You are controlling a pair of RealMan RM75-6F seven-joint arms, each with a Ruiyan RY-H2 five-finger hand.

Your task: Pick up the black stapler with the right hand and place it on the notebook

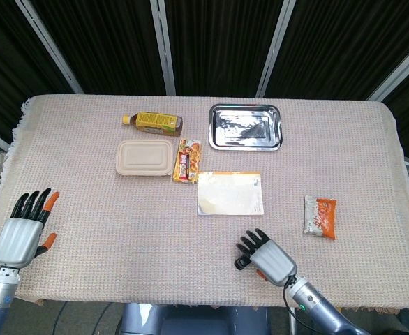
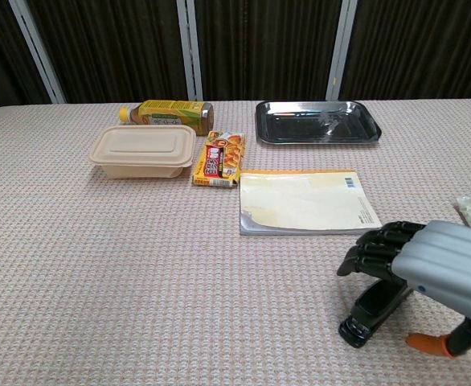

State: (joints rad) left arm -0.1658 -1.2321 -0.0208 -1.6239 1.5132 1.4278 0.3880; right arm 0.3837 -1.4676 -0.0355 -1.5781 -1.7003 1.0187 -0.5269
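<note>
The black stapler (image 2: 370, 316) lies on the table cloth near the front edge, pointing away to the right. My right hand (image 2: 432, 272) hangs directly over it, dark fingers curled down above its rear half and the thumb low on its right, apart from it. In the head view that hand (image 1: 265, 255) hides nearly all of the stapler. The notebook (image 1: 230, 192), pale with a yellow top edge (image 2: 308, 203), lies flat just beyond the hand. My left hand (image 1: 25, 232) hangs open above the table's front left corner, far from everything.
An orange snack packet (image 1: 320, 217) lies right of the hand. Further back are a steel tray (image 1: 246, 127), a beige lidded lunch box (image 1: 144, 157), a yellow bottle (image 1: 152, 123) on its side and a small snack box (image 1: 187, 160) left of the notebook.
</note>
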